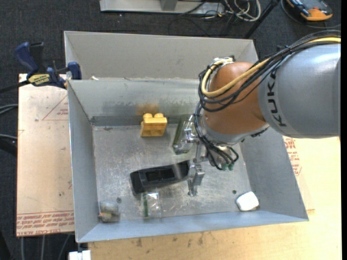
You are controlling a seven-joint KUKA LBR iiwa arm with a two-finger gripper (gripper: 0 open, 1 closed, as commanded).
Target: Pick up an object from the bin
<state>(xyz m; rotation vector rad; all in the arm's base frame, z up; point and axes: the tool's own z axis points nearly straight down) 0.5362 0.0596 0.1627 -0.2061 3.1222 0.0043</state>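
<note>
My gripper is low in the middle of the bin, open, with one finger toward the back and the other toward the front. A black oblong thing lies flat just left of it, and its right end reaches into the gap between the fingers. I cannot tell whether the fingers touch it. A yellow toy brick rests by the back wall, left of the gripper. A small clear packet with green print lies in front of the black thing.
A grey lump sits in the front left corner. A white rounded piece lies at the front right. The arm with its orange cover and cables hangs over the bin's right half.
</note>
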